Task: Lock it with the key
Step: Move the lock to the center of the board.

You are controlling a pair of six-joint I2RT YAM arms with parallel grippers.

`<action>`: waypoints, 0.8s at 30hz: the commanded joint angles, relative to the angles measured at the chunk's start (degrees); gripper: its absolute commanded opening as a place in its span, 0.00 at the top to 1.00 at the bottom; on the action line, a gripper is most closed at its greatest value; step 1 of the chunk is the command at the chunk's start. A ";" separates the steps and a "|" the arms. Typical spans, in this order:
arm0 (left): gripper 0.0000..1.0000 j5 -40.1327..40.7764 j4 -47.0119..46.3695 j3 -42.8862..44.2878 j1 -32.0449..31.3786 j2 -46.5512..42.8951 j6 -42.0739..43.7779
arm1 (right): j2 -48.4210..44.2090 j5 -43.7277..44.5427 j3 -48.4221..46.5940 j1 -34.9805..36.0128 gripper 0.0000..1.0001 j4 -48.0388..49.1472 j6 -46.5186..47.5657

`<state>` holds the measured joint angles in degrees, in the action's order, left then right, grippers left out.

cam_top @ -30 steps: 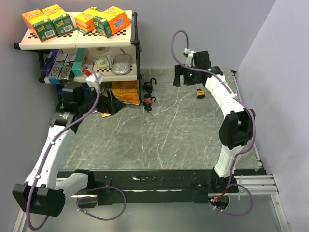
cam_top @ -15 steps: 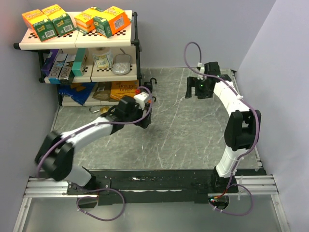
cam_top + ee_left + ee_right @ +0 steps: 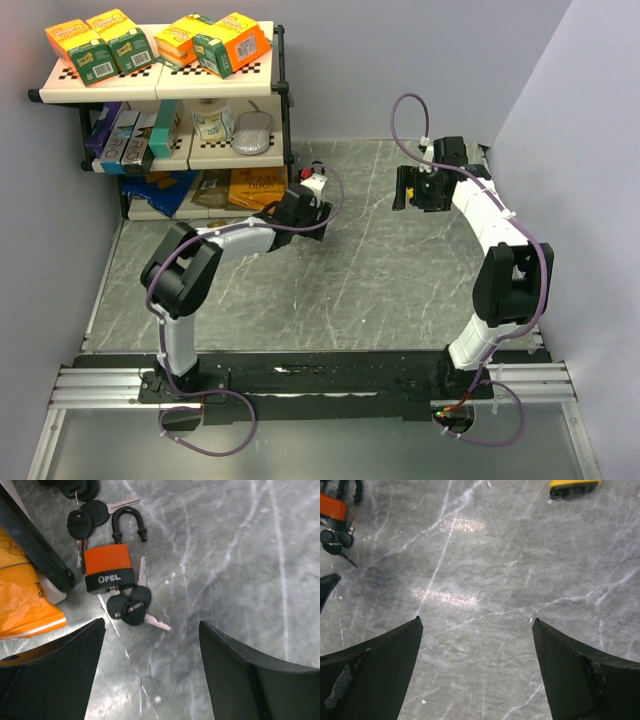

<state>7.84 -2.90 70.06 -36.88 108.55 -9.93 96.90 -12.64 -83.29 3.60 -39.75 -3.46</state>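
Not much is getting done yet, I'd say. The orange padlock [image 3: 108,569] is lying just ahead of the left gripper [image 3: 151,625], whose jaws are gaping wide. Its shackle is popped and the keys [image 3: 131,607] are bunching at its near end. The right gripper [image 3: 476,621] is hovering spread apart too, holding nothing. Grabbing and locking are both looking undone.

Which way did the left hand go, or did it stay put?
Yes, the left hand moved right, away from the shelf, above the orange padlock.

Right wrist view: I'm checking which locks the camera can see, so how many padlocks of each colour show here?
Orange padlock: 1
Yellow padlock, cut off by the top edge: 1
Total: 2
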 commanded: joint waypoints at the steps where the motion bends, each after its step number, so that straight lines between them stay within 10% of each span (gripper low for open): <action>1: 0.21 4.55 -2.99 3.24 -0.56 3.58 -2.02 | -5.05 1.31 0.67 -0.08 0.00 1.25 -1.02; 24: 0.10 10.54 -0.45 12.20 1.46 15.45 -3.95 | -6.73 1.04 1.28 -0.08 0.00 0.81 -0.58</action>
<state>17.67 -3.60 79.29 -36.40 121.84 -12.97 94.61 -12.47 -82.78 3.60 -39.51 -3.49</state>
